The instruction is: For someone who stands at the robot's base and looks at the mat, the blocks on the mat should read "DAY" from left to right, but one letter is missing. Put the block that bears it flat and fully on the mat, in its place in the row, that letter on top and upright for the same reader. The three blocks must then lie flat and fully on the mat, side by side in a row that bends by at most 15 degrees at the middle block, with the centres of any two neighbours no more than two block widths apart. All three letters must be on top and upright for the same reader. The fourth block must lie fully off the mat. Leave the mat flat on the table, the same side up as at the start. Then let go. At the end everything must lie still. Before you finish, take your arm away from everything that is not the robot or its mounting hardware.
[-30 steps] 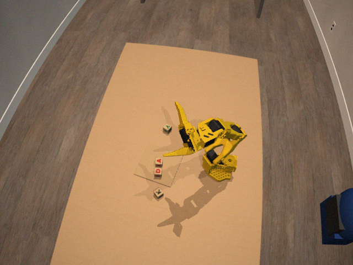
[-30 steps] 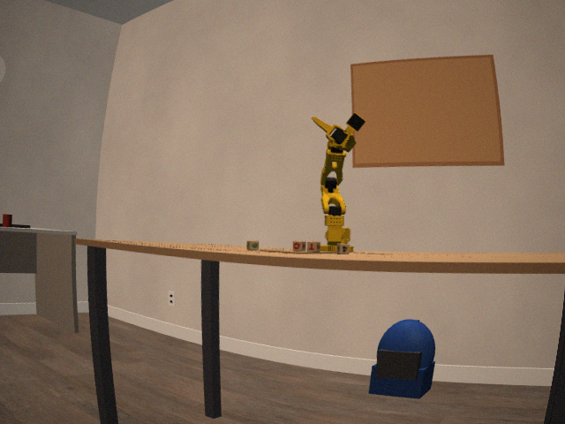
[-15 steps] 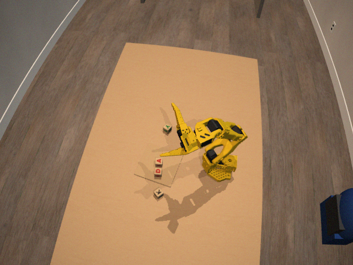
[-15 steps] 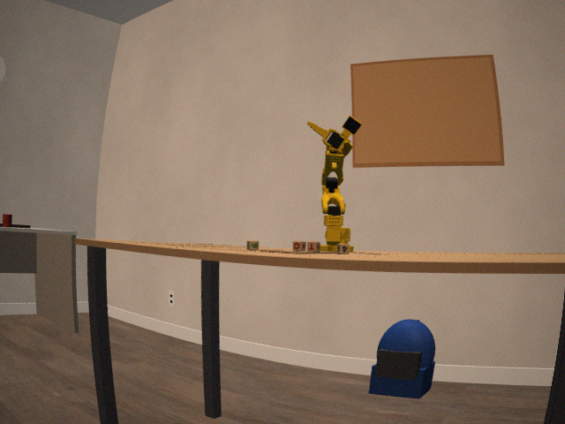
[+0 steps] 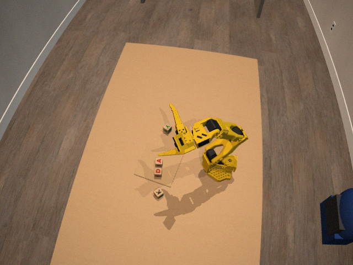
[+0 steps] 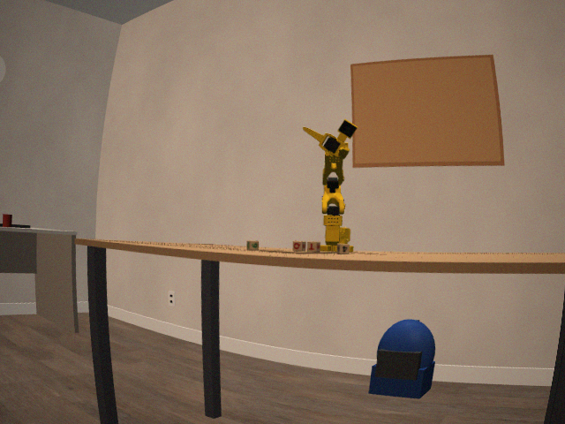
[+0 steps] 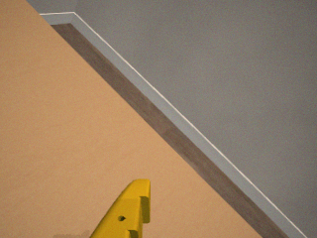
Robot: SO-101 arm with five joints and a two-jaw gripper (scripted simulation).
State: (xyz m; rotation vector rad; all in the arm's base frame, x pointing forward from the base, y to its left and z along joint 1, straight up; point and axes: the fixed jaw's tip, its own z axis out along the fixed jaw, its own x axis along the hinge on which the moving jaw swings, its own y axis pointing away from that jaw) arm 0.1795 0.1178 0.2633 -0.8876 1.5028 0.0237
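Observation:
A thin mat [image 5: 162, 168] lies on the table left of the arm's base. Two blocks with red letters sit side by side on it, the D block [image 5: 158, 171] and the A block [image 5: 158, 162]. A block with a green Y [image 5: 167, 128] lies off the mat, beyond its far end. My gripper [image 5: 168, 130] is wide open and empty, held high above the table, as the side view shows [image 6: 319, 135].
The arm's base [image 5: 219, 165] stands right of the mat. The table's long edges run left and right of the blocks. A blue object [image 5: 337, 216] stands on the floor, off the table.

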